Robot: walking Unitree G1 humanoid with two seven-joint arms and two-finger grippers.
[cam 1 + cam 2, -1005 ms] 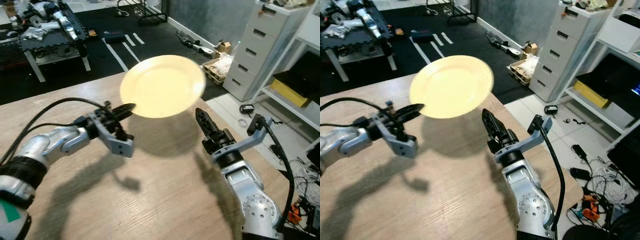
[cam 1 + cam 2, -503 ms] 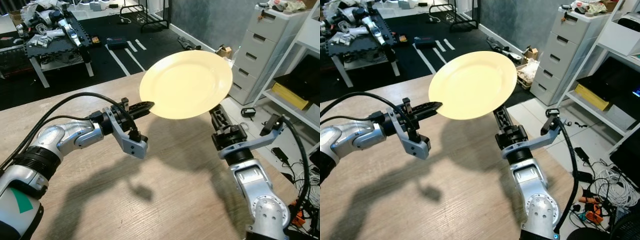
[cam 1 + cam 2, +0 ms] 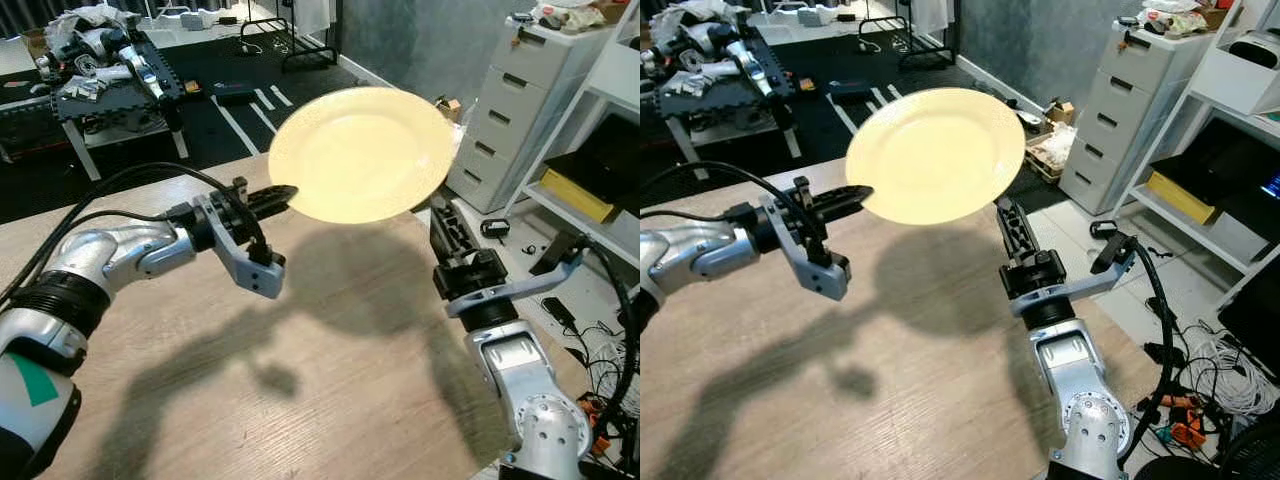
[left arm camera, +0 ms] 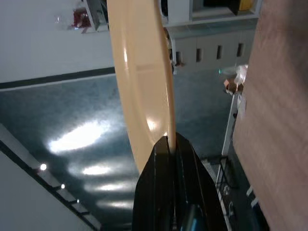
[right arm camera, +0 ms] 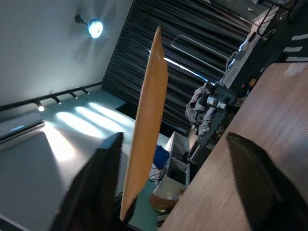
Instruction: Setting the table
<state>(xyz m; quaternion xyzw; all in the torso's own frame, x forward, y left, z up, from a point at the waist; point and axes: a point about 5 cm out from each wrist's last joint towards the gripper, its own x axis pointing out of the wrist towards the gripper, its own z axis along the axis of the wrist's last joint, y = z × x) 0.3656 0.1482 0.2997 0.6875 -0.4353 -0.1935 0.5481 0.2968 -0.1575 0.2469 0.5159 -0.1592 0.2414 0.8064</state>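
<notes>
In the eye view, the left gripper [image 3: 278, 194] pinches the yellow plate [image 3: 358, 153] at its nine o'clock rim, above the wooden table [image 3: 300, 380]; the right wrist view shows the right gripper [image 5: 168, 187] spread wide, plate edge-on between its fingers.

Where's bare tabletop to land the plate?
Bare wood everywhere on the wooden table: under the yellow plate between both arms, and the near stretch toward the camera. The left gripper pinches the plate's rim; the open right gripper crowds the table's right edge.
</notes>
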